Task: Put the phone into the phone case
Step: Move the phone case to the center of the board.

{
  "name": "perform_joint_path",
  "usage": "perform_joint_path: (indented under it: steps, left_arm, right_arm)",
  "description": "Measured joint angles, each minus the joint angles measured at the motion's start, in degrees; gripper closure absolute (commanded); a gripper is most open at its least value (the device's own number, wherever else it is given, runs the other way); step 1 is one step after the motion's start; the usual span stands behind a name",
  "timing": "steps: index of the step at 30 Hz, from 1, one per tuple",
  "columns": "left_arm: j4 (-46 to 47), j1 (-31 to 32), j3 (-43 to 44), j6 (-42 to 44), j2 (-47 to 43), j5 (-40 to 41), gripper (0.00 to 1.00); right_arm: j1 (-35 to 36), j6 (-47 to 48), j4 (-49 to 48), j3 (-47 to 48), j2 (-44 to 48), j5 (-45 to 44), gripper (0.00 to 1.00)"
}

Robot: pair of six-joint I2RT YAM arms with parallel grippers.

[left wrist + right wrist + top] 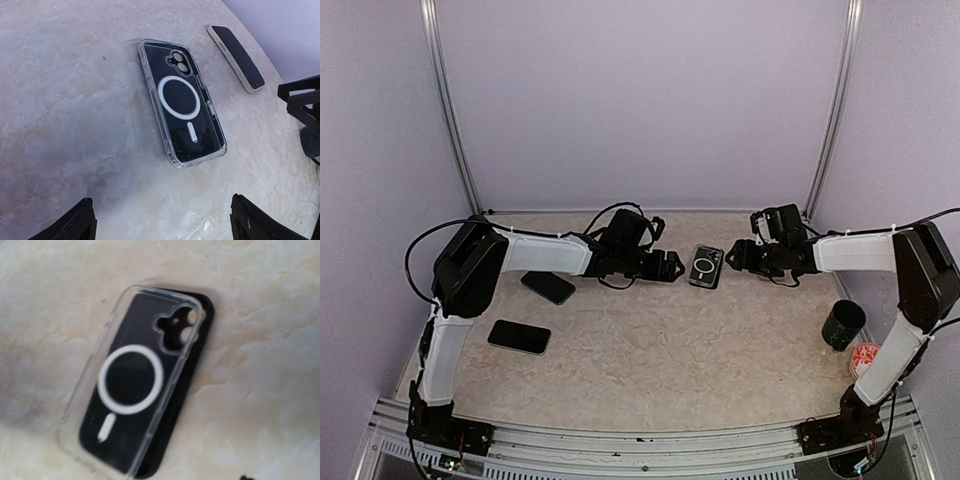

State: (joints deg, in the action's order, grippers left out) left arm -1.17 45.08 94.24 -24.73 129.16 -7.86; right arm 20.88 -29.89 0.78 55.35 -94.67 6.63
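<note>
Lies flat, back up, at frame centre in the top view: pale grey translucent plastic phone case [706, 266], rounded corners, long axis near vertical. Sits slightly askew over glossy black phone [206, 312] on mottled beige stone-look table [650, 370]. Points its camera cutout to the upper frame in both wrist views; bears 1 white ring and 1 short bar. Fingers of left gripper [161, 200] spread wide, nothing between. For right gripper [732, 260], cannot tell.

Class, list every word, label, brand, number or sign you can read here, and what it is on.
None can be read.
The phone case carries only a white ring and short bar, no lettering.
The red-and-white round thing by the black cup has marks too small to read.
</note>
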Motion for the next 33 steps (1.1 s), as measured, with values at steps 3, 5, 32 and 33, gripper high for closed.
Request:
perform_joint_path:
  steps: [3, 5, 32, 33]
  left_arm:
    - [-0.28, 0.07, 1.09, 0.87, 1.33, 0.22, 0.10]
    - [-0.24, 0.17, 2.23, 1.33, 2.40, 0.39, 0.10]
    - [-0.87, 0.61, 10.14, 4.15, 9.60, 2.69, 0.22]
    - [-0.72, 0.59, 9.99, 3.98, 9.60, 2.69, 0.24]
  right_arm:
    - [0.00, -0.22, -0.15, 2.05, -3.85, -0.55, 0.33]
    - [0.00, -0.52, -0.24, 3.43, -6.47, -0.68, 0.33]
    - [0.39, -0.83, -6.40, 14.43, -23.10, 8.50, 0.41]
    - [0.68, -0.79, -6.64, 14.58, -23.34, 9.05, 0.41]
